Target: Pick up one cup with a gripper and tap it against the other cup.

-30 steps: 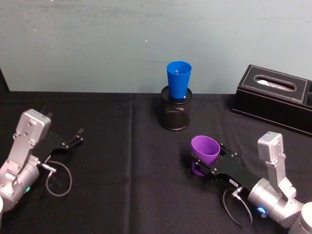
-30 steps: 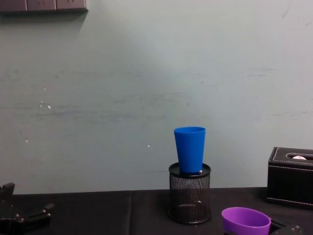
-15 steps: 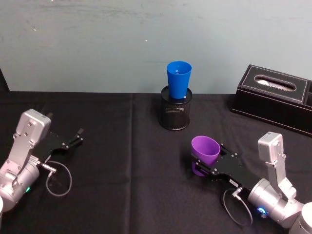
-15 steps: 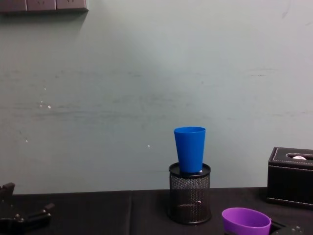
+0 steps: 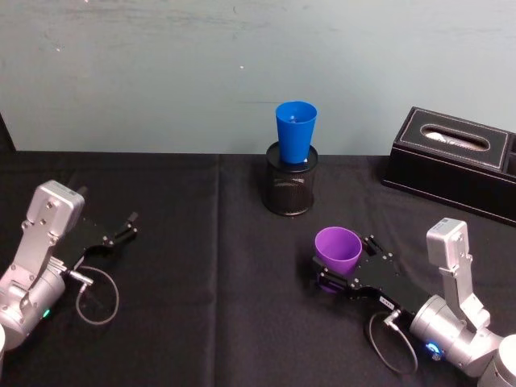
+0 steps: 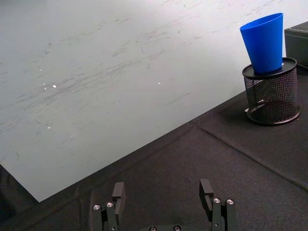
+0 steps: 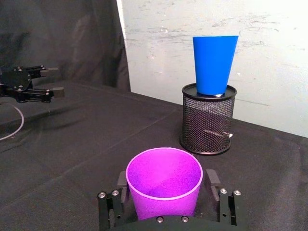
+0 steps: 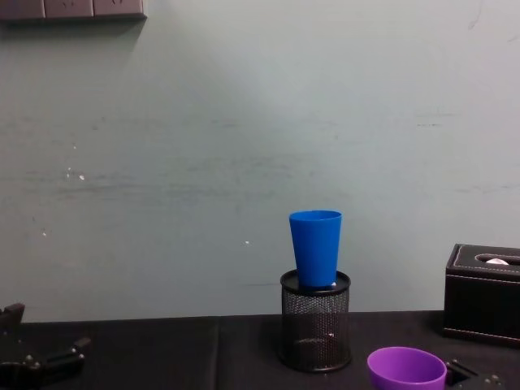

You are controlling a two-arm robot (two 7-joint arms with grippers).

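The purple cup [image 5: 337,248] stands upright between the jaws of the right gripper [image 5: 332,276], mouth up, its long axis vertical; the jaws flank its lower wall on both sides without pinching it, as the right wrist view shows with the cup [image 7: 164,182] loose in the gripper [image 7: 167,204]. Its base rests on the table [image 5: 201,266]. The relation the next move turns on: the blue cup [image 5: 295,133] lies ahead of this gripper and a little toward the robot's left, well apart from it and higher, since it sits narrow end down on top of the mesh holder [image 5: 290,188] with its mouth up and its axis near vertical, perhaps a touch tilted. The right arm is plainly the nearer one. To tap, I judge the purple cup must go up and forward until its wall meets the blue wall above the holder's rim. A tissue box [image 5: 453,164] sits off to this gripper's right, beyond it. The left gripper [image 5: 131,222] is parked far to the left, jaws spread and holding nothing [image 6: 163,199].
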